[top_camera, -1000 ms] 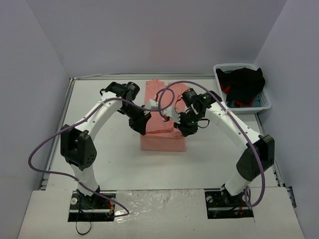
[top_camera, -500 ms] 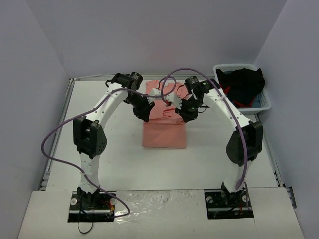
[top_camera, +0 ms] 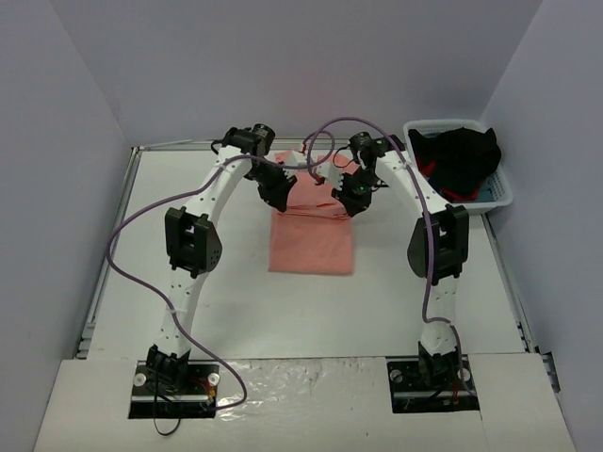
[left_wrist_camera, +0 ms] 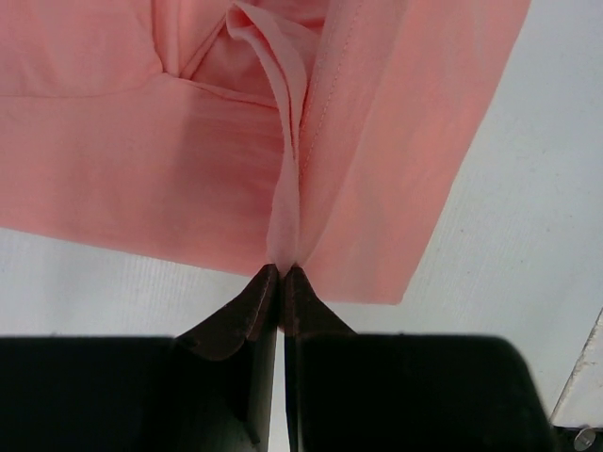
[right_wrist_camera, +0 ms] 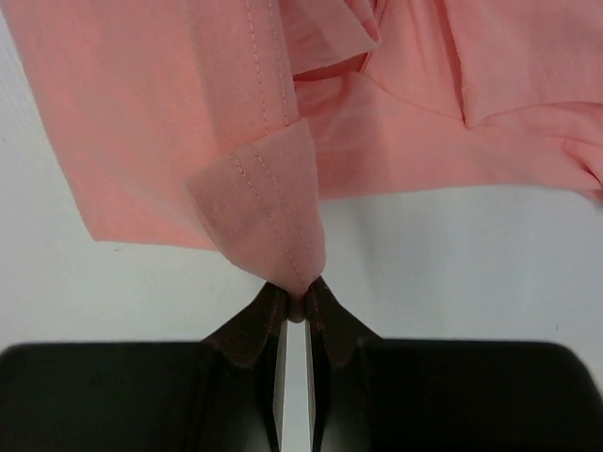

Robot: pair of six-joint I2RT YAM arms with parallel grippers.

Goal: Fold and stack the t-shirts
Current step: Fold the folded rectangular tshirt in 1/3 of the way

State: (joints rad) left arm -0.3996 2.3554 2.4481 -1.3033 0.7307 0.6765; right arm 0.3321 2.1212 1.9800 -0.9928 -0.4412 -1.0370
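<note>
Farther out than a second ago and now drawn level with the white basket (top_camera: pixel 476 208), the left pincer (left_wrist_camera: pixel 282 273) is clamped tight on a thin ridge of the salmon t-shirt (top_camera: pixel 311 240), while the right pincer (right_wrist_camera: pixel 297 292) grips a stitched hem corner, closed down to a sliver on cloth. The shirt lies on the tabletop (top_camera: pixel 396 282) well left of the basket. Its part nearer than the basket is already a flat, tidy rectangle, and the part level with the basket is bunched and lifted. It looks like a fold in mid-travel (nothing laid down yet). What's left, I'd judge: flatten, release, stack. Dark clothes (top_camera: pixel 457 160) wait in the basket.
</note>
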